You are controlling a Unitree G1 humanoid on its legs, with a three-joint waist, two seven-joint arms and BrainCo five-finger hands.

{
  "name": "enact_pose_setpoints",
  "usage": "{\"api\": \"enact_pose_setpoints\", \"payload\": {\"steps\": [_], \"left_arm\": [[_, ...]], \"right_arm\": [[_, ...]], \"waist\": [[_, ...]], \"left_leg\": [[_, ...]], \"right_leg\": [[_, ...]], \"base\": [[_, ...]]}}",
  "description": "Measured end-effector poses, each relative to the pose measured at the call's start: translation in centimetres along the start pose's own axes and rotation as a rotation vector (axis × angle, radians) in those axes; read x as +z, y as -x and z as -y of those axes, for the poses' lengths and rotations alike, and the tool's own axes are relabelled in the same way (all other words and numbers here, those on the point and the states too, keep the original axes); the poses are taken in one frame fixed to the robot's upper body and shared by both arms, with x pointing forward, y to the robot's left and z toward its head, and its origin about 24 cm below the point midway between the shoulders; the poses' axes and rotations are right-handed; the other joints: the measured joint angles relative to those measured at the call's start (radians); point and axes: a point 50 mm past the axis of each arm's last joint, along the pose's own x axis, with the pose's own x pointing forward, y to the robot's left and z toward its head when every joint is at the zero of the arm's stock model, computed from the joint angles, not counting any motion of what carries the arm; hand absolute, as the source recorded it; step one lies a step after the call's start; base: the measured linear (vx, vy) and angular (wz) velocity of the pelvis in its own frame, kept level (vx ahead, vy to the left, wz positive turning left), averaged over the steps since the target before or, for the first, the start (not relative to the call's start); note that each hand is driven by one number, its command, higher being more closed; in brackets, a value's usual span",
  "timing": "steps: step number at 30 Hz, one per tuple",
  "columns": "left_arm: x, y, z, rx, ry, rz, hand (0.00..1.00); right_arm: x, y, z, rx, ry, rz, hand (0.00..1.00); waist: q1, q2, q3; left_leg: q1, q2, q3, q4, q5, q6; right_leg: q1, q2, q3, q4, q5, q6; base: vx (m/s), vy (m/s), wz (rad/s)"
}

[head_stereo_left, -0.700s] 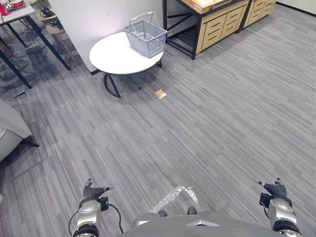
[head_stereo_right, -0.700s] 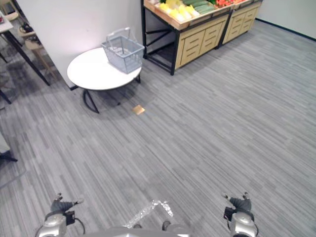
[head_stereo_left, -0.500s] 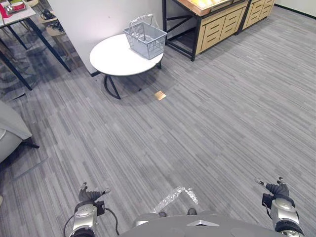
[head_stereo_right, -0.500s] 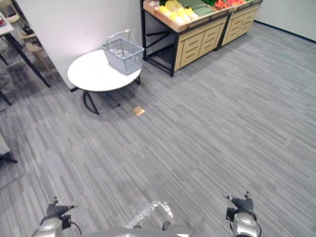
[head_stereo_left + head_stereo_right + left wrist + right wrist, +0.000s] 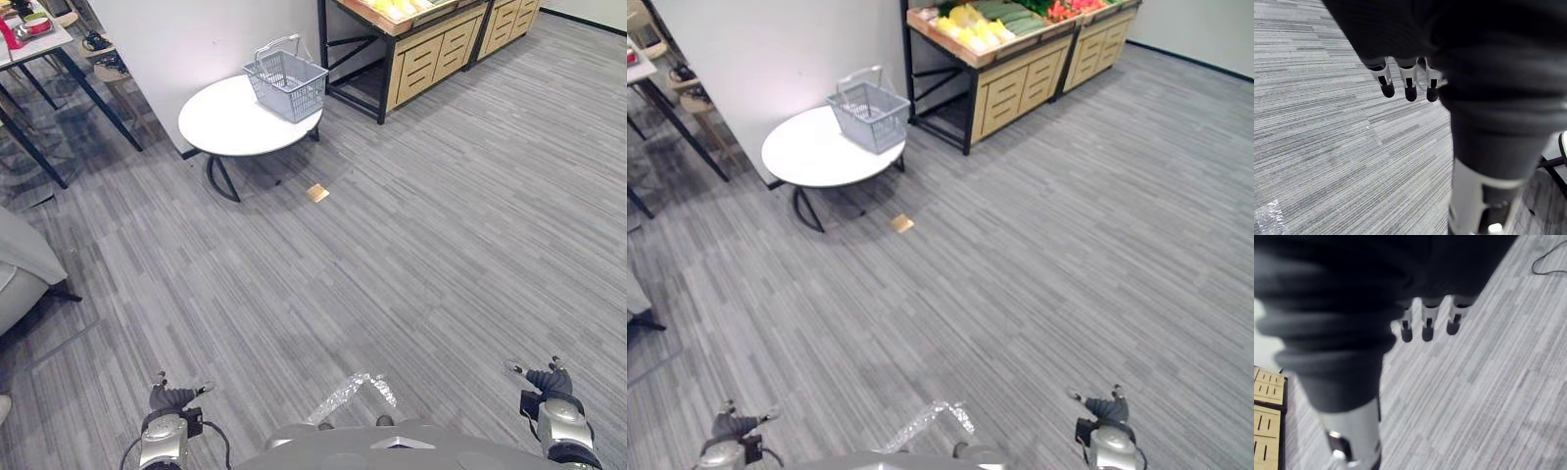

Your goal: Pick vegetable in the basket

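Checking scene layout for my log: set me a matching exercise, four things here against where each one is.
1 grey basket
2 yellow produce
3 tan square
4 left hand

A on the floor by the round table
B on top of the round table
C low at the robot's left, open and empty
D on the wooden stand

Pairs: 1-B, 2-D, 3-A, 4-C

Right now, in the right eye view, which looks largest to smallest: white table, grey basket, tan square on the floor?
1. white table
2. grey basket
3. tan square, nearer the camera yet clearly smallest.
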Motion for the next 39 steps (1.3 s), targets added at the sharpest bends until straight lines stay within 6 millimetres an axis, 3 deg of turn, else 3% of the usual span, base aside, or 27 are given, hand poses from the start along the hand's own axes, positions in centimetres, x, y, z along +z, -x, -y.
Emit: {"api": "enact_pose_setpoints", "payload": {"steps": [10,13,15,16,19,20,21,23,24,25,26,27,28,29,30,31,32,33,34,36,37,39], "left_arm": [[-0.6,0.1,0.6,-0.022,-0.021,-0.025,0.0],[-0.5,0.1,0.7,-0.026,-0.024,-0.024,0.0],[-0.6,0.1,0.4,-0.013,-0.008,-0.028,0.0],[-0.3,0.0,0.3,-0.01,0.004,-0.019,0.0],[0.9,-0.1,0.9,-0.02,0.034,0.017,0.0],[0.7,0.0,1.2,-0.025,0.049,0.008,0.0],[0.5,0.1,1.5,-0.032,0.065,0.002,0.0],[0.3,0.3,2.0,-0.045,0.069,-0.005,0.0],[0.3,0.3,2.0,-0.046,0.067,-0.006,0.0],[0.1,0.4,2.0,-0.047,0.063,-0.009,0.0],[-0.3,0.5,2.1,-0.05,0.055,-0.015,0.0],[-0.6,0.6,2.0,-0.049,0.05,-0.022,0.0],[-1.4,0.8,1.6,-0.04,0.043,-0.042,0.0],[-1.5,0.8,1.6,-0.041,0.046,-0.046,0.0],[-1.8,1.0,2.0,-0.05,0.048,-0.052,0.0],[-1.8,1.0,2.1,-0.054,0.048,-0.053,0.0],[-1.9,1.0,2.0,-0.052,0.045,-0.056,0.0],[-2.0,1.0,1.8,-0.05,0.042,-0.057,0.0],[-2.0,1.0,1.7,-0.05,0.031,-0.055,0.0],[-1.5,1.0,1.8,-0.064,0.001,-0.031,0.0],[-0.8,0.9,1.9,-0.073,-0.014,-0.003,0.0],[0.3,0.7,2.1,-0.08,-0.017,0.041,0.0]], "right_arm": [[-0.1,0.1,-0.4,0.0,-0.011,-0.002,0.0],[-0.1,0.3,-1.0,0.012,-0.022,-0.006,0.0],[-0.4,0.5,-1.6,0.027,-0.027,-0.013,0.0],[-0.4,0.6,-2.1,0.044,-0.01,-0.009,0.0],[0.3,0.5,-1.7,0.043,0.019,0.027,0.0],[0.7,0.3,-1.2,0.034,0.035,0.044,0.0],[1.1,0.1,-0.8,0.024,0.039,0.056,0.0],[2.7,-0.5,0.0,0.001,0.029,0.087,0.0],[2.9,-0.6,0.1,-0.003,0.025,0.089,0.0],[3.4,-0.8,0.1,-0.005,0.013,0.09,0.0],[3.5,-1.0,0.3,-0.007,0.011,0.088,0.0],[3.5,-1.1,0.4,-0.007,0.013,0.082,0.0],[3.0,-1.0,0.0,0.006,0.021,0.06,0.0],[2.6,-1.0,-0.2,0.015,0.03,0.048,0.0],[2.6,-1.0,-0.7,0.027,0.029,0.042,0.0],[2.7,-1.0,-0.9,0.031,0.023,0.044,0.0],[2.7,-0.9,-1.3,0.037,0.012,0.041,0.0],[2.7,-0.9,-1.5,0.042,0.009,0.041,0.0],[2.9,-0.8,-2.1,0.057,0.009,0.046,0.0],[3.9,-0.7,-2.8,0.079,0.027,0.086,0.0],[5.0,-0.6,-3.0,0.086,0.031,0.134,0.0],[6.9,-0.4,-3.0,0.082,0.019,0.211,0.0]], "waist": [[-0.009,-0.001,0.007],[-0.009,-0.001,0.016],[-0.006,-0.01,0.029],[-0.004,-0.018,0.053],[0.006,-0.021,0.106],[0.006,-0.024,0.11],[0.01,-0.023,0.11],[0.029,-0.019,0.112],[0.033,-0.019,0.112],[0.034,-0.015,0.111],[0.05,0.006,0.109],[0.062,0.015,0.108],[0.075,0.004,0.101],[0.081,-0.003,0.094],[0.084,-0.024,0.082],[0.08,-0.038,0.082],[0.074,-0.07,0.087],[0.073,-0.078,0.088],[0.07,-0.083,0.09],[0.063,-0.075,0.092],[0.045,-0.058,0.096],[0.022,-0.052,0.097]], "left_leg": [[-0.033,0.0,-0.013,0.001,0.002,0.0],[-0.055,0.006,0.001,0.004,-0.01,-0.017],[-0.103,0.021,0.023,0.13,-0.071,-0.045],[-0.2,0.055,0.078,0.364,-0.119,-0.08],[-0.382,0.147,0.121,0.792,-0.09,-0.096],[-0.424,0.18,0.143,0.848,-0.12,-0.092],[-0.446,0.184,0.152,0.824,-0.137,-0.093],[-0.487,0.165,0.175,0.598,-0.123,-0.082],[-0.496,0.153,0.176,0.521,-0.097,-0.08],[-0.505,0.137,0.175,0.355,-0.02,-0.077],[-0.506,0.139,0.167,0.226,0.039,-0.083],[-0.506,0.146,0.161,0.206,0.045,-0.08],[-0.505,0.133,0.157,0.25,0.127,-0.033],[-0.503,0.115,0.153,0.264,0.132,-0.013],[-0.5,0.084,0.156,0.274,0.104,0.029],[-0.488,0.065,0.161,0.283,0.082,0.055],[-0.44,0.039,0.165,0.304,0.032,0.082],[-0.412,0.033,0.163,0.304,0.007,0.085],[-0.337,0.028,0.147,0.29,-0.03,0.088],[-0.215,0.026,0.125,0.235,-0.058,0.087],[-0.147,0.027,0.097,0.188,-0.059,0.085],[-0.082,0.027,0.054,0.133,-0.059,0.085]], "right_leg": [[-0.048,-0.001,-0.017,0.043,-0.028,-0.005],[-0.092,0.002,-0.01,0.091,-0.053,-0.016],[-0.113,0.001,0.003,0.138,-0.097,-0.031],[-0.113,-0.001,0.001,0.161,-0.125,-0.05],[-0.059,0.002,0.005,0.172,-0.152,-0.069],[-0.036,-0.001,0.012,0.178,-0.173,-0.072],[-0.026,-0.008,0.023,0.18,-0.185,-0.07],[-0.003,-0.045,0.056,0.173,-0.209,-0.054],[0.009,-0.057,0.061,0.162,-0.212,-0.05],[0.038,-0.073,0.073,0.125,-0.218,-0.036],[0.067,-0.075,0.088,0.086,-0.221,-0.021],[0.086,-0.077,0.097,0.074,-0.231,-0.007],[0.113,-0.107,0.111,0.085,-0.263,-0.007],[0.108,-0.12,0.114,0.114,-0.265,-0.006],[0.06,-0.146,0.113,0.225,-0.257,-0.002],[0.027,-0.161,0.113,0.326,-0.243,0.024],[-0.03,-0.181,0.117,0.527,-0.175,0.134],[-0.059,-0.183,0.119,0.619,-0.116,0.189],[-0.118,-0.178,0.123,0.807,0.008,0.22],[-0.222,-0.181,0.069,1.036,-0.015,0.199],[-0.29,-0.188,0.012,1.097,-0.055,0.159],[-0.373,-0.198,-0.044,1.07,-0.102,0.101]], "base": [[-0.01,-0.01,0.04],[0.05,-0.015,-0.08],[0.05,-0.053,-0.13],[0.04,-0.11,0.0],[0.11,-0.058,-0.05],[0.27,-0.006,-0.12],[0.32,0.048,-0.22],[0.35,0.129,-0.41],[0.39,0.188,-0.42],[0.44,0.242,-0.42],[0.45,0.281,-0.48],[0.47,0.352,-0.55],[0.39,0.293,-0.41],[0.52,0.314,-0.26],[0.57,0.256,0.03],[0.82,0.349,0.19],[0.71,0.295,0.22],[0.69,0.274,0.19],[0.43,0.153,0.11],[0.52,0.129,0.3],[0.53,0.074,0.52],[0.52,-0.029,0.66]]}}
